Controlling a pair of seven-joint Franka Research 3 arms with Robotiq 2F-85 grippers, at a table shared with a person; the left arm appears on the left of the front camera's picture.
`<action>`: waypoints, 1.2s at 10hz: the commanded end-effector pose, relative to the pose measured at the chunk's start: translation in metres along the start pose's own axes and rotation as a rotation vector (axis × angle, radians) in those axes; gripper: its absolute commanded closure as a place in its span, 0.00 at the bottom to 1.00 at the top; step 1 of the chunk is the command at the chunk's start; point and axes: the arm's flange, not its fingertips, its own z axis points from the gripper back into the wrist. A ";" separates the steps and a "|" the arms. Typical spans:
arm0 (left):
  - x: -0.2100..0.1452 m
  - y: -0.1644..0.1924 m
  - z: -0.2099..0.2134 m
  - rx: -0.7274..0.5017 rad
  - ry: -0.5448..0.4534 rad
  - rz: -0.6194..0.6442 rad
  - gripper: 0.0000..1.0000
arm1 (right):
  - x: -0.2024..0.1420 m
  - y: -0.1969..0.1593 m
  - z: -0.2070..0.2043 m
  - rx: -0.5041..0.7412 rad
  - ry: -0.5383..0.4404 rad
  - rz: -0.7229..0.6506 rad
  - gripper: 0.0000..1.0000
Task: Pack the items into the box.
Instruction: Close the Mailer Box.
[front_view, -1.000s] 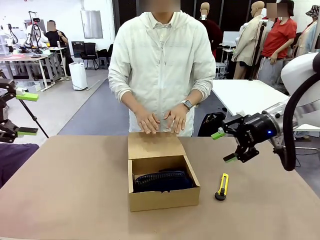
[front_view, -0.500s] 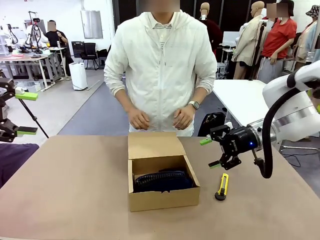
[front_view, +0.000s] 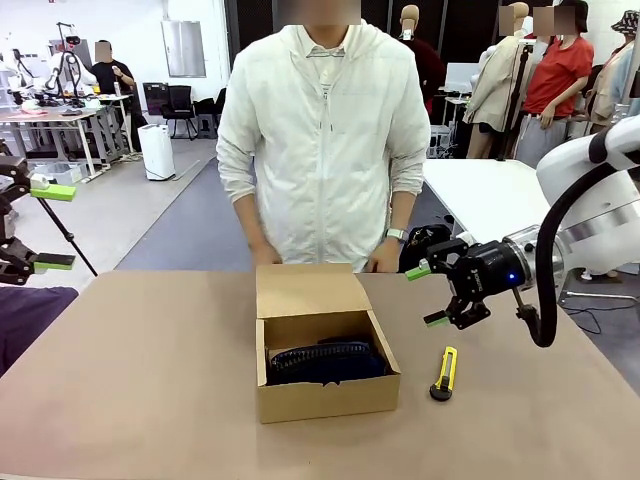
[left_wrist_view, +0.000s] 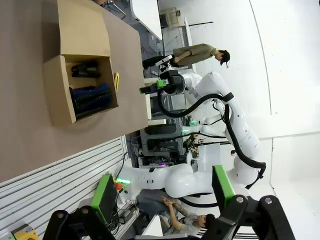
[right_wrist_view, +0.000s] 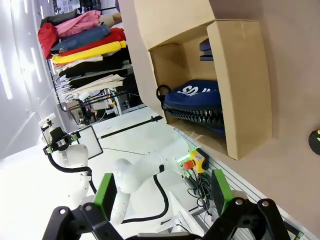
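Brown tabletop (front_view: 150, 380) carries the box (front_view: 325, 398) at its middle, its flap lid (front_view: 308, 290) open toward the person (front_view: 325, 130). Inside lies the navy bundle (front_view: 330, 364); its white lettering, seen from the right wrist, is cut off by the box wall and unreadable. A dark shape in the far corner may be the stapler (right_wrist_view: 206, 51). Beside the box lies a yellow-and-black knife (front_view: 444, 372). Right arm's fingers (front_view: 418, 271) hang spread and empty near it; left arm's fingers (front_view: 55, 192) stand spread at the left edge.

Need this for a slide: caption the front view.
Right gripper, open, hovers near a yellow utility knife beside the open box.
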 end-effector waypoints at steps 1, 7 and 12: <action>-0.045 -0.056 0.038 0.035 -0.114 -0.102 0.00 | -0.005 -0.001 -0.001 -0.012 0.004 -0.016 0.00; 0.057 0.061 -0.068 -0.037 0.270 0.095 0.00 | 0.015 -0.005 -0.012 0.037 -0.028 0.024 0.00; 0.079 0.179 -0.190 0.044 0.008 -0.090 0.00 | 0.083 -0.048 -0.040 0.038 -0.075 0.032 0.00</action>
